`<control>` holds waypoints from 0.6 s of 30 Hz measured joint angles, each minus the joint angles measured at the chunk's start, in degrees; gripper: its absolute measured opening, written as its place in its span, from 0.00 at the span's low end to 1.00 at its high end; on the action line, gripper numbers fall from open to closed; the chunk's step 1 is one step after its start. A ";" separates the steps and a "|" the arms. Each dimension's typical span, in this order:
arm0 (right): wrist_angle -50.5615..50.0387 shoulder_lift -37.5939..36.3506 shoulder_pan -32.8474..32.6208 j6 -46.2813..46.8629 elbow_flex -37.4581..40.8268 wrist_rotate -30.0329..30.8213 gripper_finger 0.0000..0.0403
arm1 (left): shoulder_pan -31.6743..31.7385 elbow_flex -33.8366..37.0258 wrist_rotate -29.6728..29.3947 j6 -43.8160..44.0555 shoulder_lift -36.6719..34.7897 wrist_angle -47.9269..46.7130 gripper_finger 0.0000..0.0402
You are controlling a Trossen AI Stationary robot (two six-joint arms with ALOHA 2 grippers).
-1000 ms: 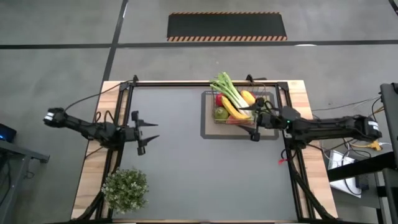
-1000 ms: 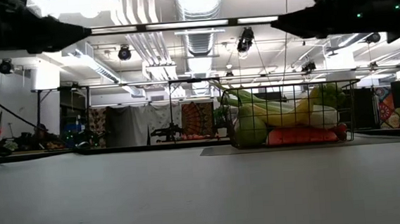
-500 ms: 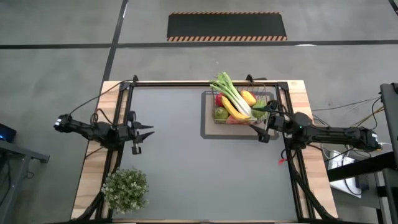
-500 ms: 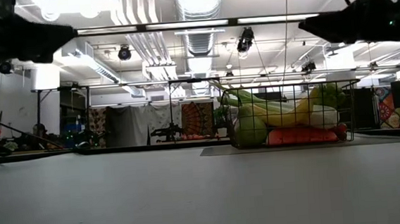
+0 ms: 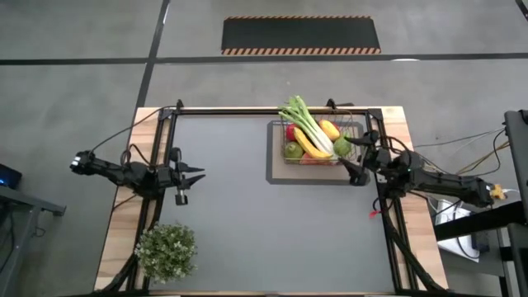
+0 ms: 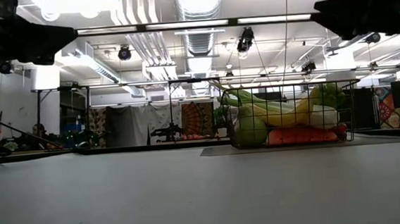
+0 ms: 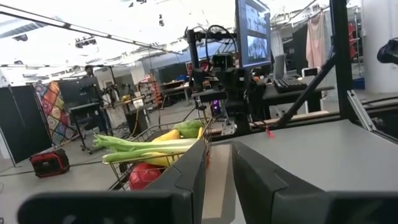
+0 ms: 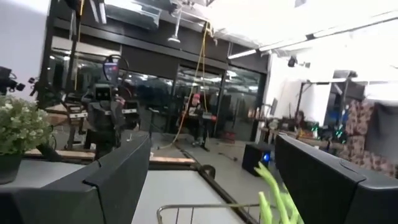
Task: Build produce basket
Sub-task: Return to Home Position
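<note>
Right claw (image 5: 354, 160) spread wide, near basket (image 5: 317, 163)

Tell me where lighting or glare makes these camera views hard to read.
Low view: ceiling lights glare across the top, leaving the left arm and right arm black silhouettes; the basket is backlit yet its produce reads. Right wrist view: the ceiling washes out white, the right gripper dark against it. High view: even light, no glare.

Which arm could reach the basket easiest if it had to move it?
The right. Its open claw hangs right beside the basket; the left claw sits far across the table.
</note>
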State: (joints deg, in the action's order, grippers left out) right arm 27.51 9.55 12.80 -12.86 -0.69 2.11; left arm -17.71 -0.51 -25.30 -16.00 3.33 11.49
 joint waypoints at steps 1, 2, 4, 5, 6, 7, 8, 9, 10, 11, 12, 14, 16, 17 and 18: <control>-0.38 0.09 0.00 0.56 0.00 0.00 0.81 | 0.00 0.01 0.00 -0.01 -0.06 -0.03 0.15; -0.38 0.33 0.00 1.31 0.00 -0.01 0.81 | 0.01 0.02 -0.02 0.00 -0.10 -0.01 0.15; -0.35 0.86 0.00 2.14 0.00 -0.02 0.81 | 0.01 0.02 -0.02 0.00 -0.04 0.00 0.15; -0.36 1.09 0.00 2.55 0.00 -0.02 0.81 | -0.01 0.02 -0.02 0.01 0.03 -0.01 0.15; -0.42 1.29 0.00 2.56 0.00 -0.02 0.81 | 0.00 0.02 -0.02 0.01 0.10 -0.01 0.15; -0.39 1.48 0.00 2.50 0.00 -0.02 0.81 | -0.01 0.02 -0.02 0.00 0.18 0.00 0.15; -0.41 1.52 0.00 2.49 0.00 -0.02 0.81 | 0.01 0.02 -0.02 0.10 0.29 -0.01 0.15; -0.42 1.61 0.00 2.53 0.00 -0.02 0.81 | -0.01 0.02 -0.02 0.30 0.31 -0.07 0.15; -0.38 1.71 0.00 2.51 0.00 -0.02 0.81 | -0.01 0.02 -0.02 0.30 0.29 -0.03 0.15; -0.39 1.78 0.00 2.51 0.00 -0.02 0.81 | 0.01 0.02 -0.04 0.34 0.29 0.00 0.15; -0.43 1.80 0.00 2.51 0.01 -0.04 0.81 | 0.00 0.02 -0.04 0.40 0.32 0.00 0.15; -0.48 1.80 -0.01 2.37 0.02 -0.03 0.81 | 0.01 0.02 -0.04 0.43 0.26 -0.01 0.15; -2.67 0.67 -1.07 1.01 0.02 1.53 0.81 | -0.01 0.02 -0.07 0.43 0.33 -0.01 0.15; -3.27 -0.43 -1.47 0.61 0.03 2.53 0.81 | 0.00 0.02 -0.05 0.43 0.33 -0.06 0.15; -5.05 -1.68 -1.38 1.83 0.04 2.36 0.81 | 0.01 0.04 -0.07 0.43 0.31 -0.02 0.15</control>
State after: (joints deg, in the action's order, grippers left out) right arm 22.46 7.87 11.42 -11.03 -0.64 4.47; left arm -17.69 -0.47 -25.36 -15.57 3.64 11.46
